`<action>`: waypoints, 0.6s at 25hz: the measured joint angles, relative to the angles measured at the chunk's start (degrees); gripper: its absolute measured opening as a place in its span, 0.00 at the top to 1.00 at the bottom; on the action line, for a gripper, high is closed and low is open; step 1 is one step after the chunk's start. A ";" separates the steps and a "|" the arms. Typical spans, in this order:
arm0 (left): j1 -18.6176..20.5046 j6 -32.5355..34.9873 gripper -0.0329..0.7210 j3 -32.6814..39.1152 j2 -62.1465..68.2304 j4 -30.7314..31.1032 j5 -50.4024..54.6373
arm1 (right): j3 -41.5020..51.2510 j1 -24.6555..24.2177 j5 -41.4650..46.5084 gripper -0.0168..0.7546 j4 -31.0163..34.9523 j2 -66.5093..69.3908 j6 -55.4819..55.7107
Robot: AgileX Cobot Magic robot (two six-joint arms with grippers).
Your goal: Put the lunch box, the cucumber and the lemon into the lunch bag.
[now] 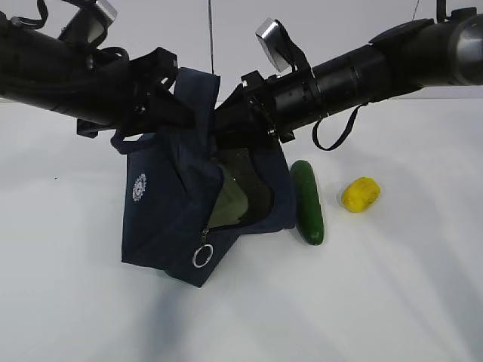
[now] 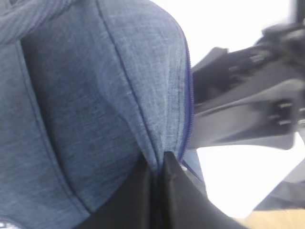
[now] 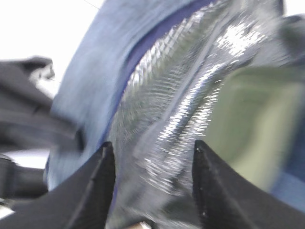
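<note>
Left gripper (image 2: 157, 167) pinches the lunch bag (image 1: 162, 219); right gripper (image 3: 150, 157) holds its mouth.

In the left wrist view, at the bottom centre, the closed fingers clamp a fold of navy fabric beside the zipper. The right gripper holds the bag's rim; silver lining shows between its fingers. A pale green shape inside the bag is probably the lunch box (image 1: 226, 200), so one item seems done. The cucumber (image 1: 308, 204) and the lemon (image 1: 360, 194) lie on the counter (image 1: 392, 302), right of the bag, and remain to pack.
</note>
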 joint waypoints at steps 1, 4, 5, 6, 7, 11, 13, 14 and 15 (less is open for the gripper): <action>0.00 0.00 0.96 -0.10 0.00 1.15 -0.03 | -0.22 -0.11 0.72 0.47 -0.27 0.00 0.00; 0.00 0.00 0.96 -0.10 0.00 3.97 -0.25 | -2.50 -0.31 1.82 0.47 -3.34 0.00 0.14; 0.41 0.00 0.96 -0.10 0.00 4.57 -0.25 | -3.85 -0.31 1.97 0.47 -4.75 0.00 0.74; 0.66 -0.12 0.96 -0.19 0.00 5.03 -0.25 | -5.26 -0.31 2.11 0.47 -6.26 0.00 1.72; 1.14 -0.12 0.96 -0.19 0.00 5.45 -0.25 | -6.67 -0.31 2.24 0.47 -7.88 0.00 2.60; 4.18 -0.34 0.96 -0.19 0.00 6.55 1.02 | -11.91 -0.31 3.05 0.47 -15.02 0.00 7.38; 5.82 -0.34 0.96 -0.19 0.00 6.92 2.64 | -14.28 -0.31 3.35 0.47 -18.81 0.00 10.45; 6.67 -0.34 0.96 -0.19 0.00 7.15 3.28 | -15.25 -0.31 3.48 0.47 -20.69 0.00 12.00; 7.45 -0.34 0.96 -0.19 0.00 7.37 4.15 | -15.97 -0.35 3.59 0.47 -22.26 0.00 13.76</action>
